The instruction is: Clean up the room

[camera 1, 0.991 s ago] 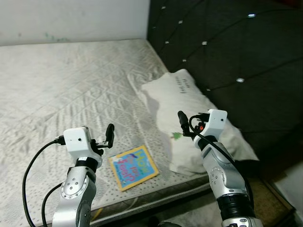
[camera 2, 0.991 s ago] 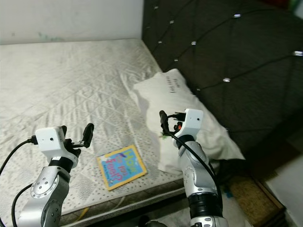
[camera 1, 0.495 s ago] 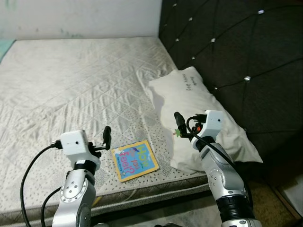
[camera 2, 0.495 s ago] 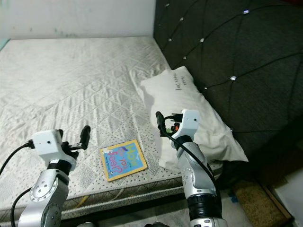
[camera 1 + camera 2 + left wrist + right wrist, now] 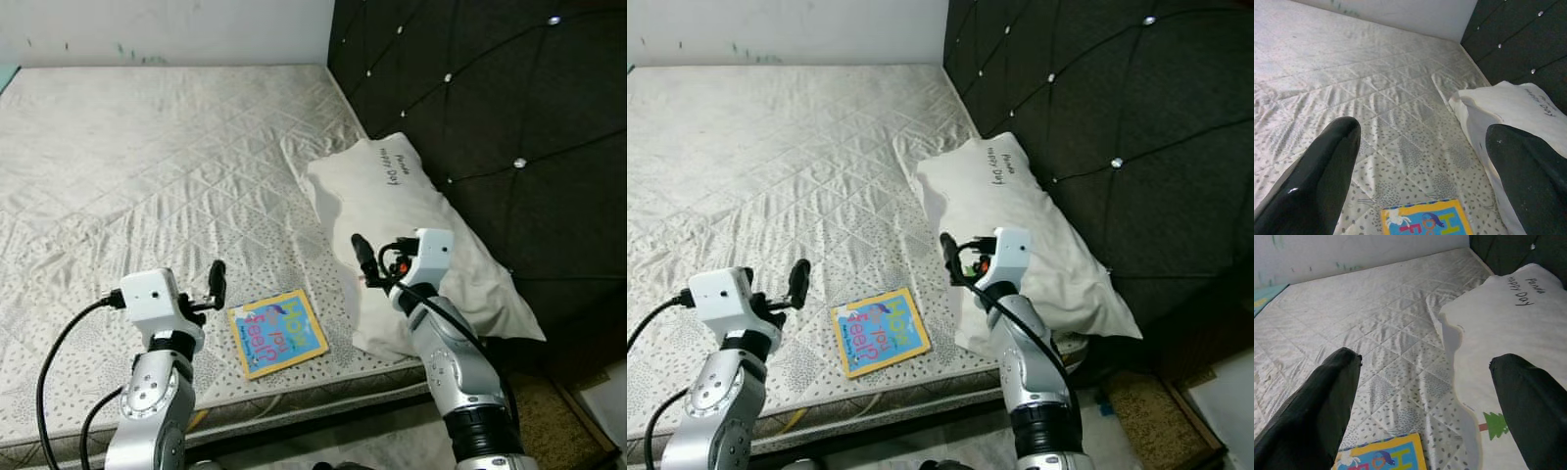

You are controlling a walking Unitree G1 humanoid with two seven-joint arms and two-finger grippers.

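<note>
Lying on quilted mattress [image 5: 147, 166]: book [image 5: 277, 332], pillow [image 5: 411, 235].

One book [image 5: 277, 331] near the front edge, one pillow [image 5: 411, 235] at right, one mattress [image 5: 147, 157], one dark headboard [image 5: 490, 108] far right, two grippers raised.

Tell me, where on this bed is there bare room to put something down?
Most of the mattress is bare: the wide stretch from the wall down to the picture book. It is crowded near the headboard, where the pillow lies, with both open grippers, left gripper and right gripper, flanking the book.
</note>
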